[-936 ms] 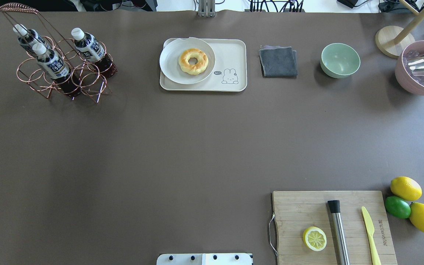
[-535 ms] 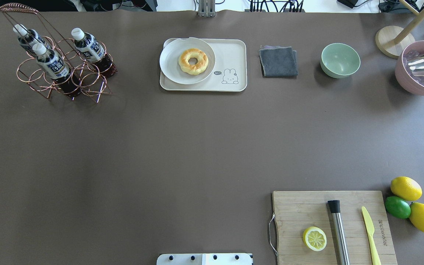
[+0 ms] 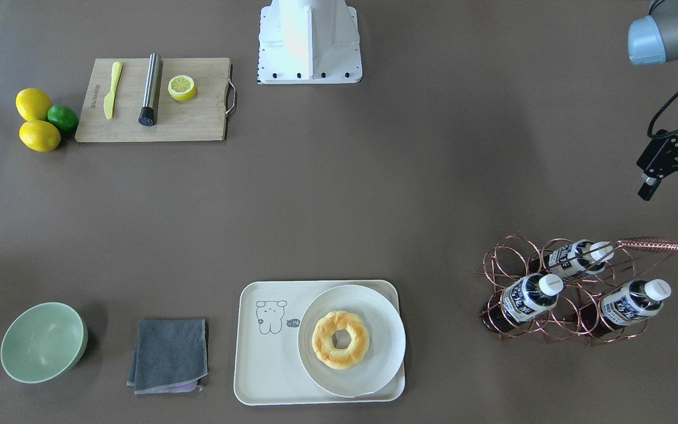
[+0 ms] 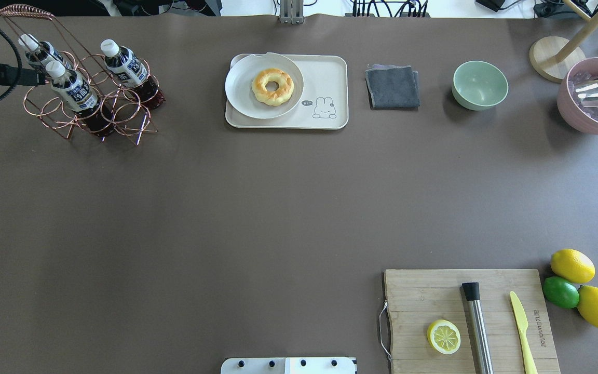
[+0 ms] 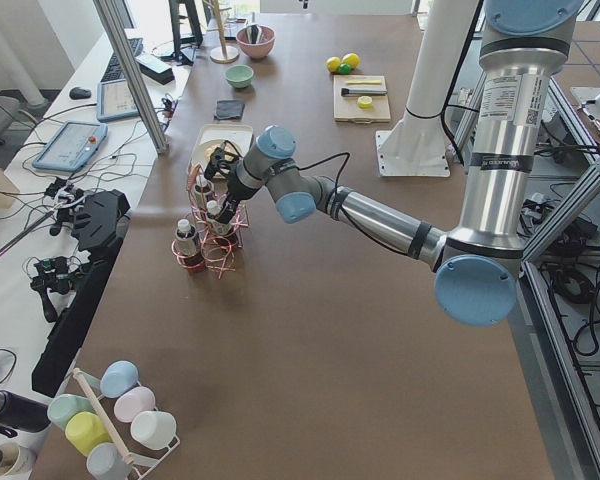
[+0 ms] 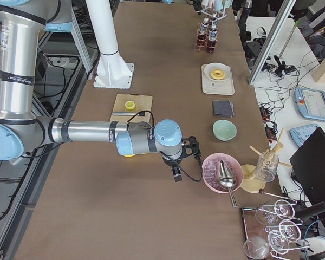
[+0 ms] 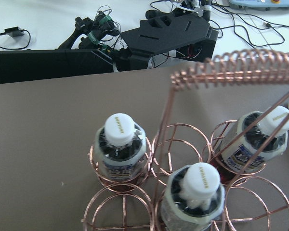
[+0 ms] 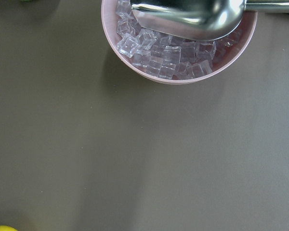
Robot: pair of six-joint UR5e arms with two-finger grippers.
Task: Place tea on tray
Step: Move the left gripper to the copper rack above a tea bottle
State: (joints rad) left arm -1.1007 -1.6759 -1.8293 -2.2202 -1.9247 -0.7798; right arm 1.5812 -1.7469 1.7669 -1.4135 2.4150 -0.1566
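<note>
Tea: three alike small plastic bottles (image 4: 73, 91) of dark brown liquid, with smooth white screw caps and navy-and-white labels; cannot tell which one is meant. All three stand in the round rings of a thin copper wire rack (image 7: 241, 73) with a coiled handle, at the far left of the matte brown table (image 4: 226, 208). Long axes vertical, caps up. Tray (image 4: 330, 67): cream-white, matte, a rectangle with rounded corners and a raised rim, long side along the table's far edge, well apart from the rack. A small line drawing sits on its bare part. A round, glossy white plate (image 4: 242, 98) with a golden ring doughnut (image 4: 273, 87) fills its other part. Left gripper (image 3: 675, 194): black, fingers spread with nothing between them, hanging above the table near the rack on the robot's side, touching nothing; its wrist camera looks down on the caps. Right gripper (image 6: 175, 174): near a pink bowl (image 8: 135, 67) of clear ice cubes (image 8: 154, 53) with a shiny steel scoop (image 8: 192, 14); it is spread
</note>
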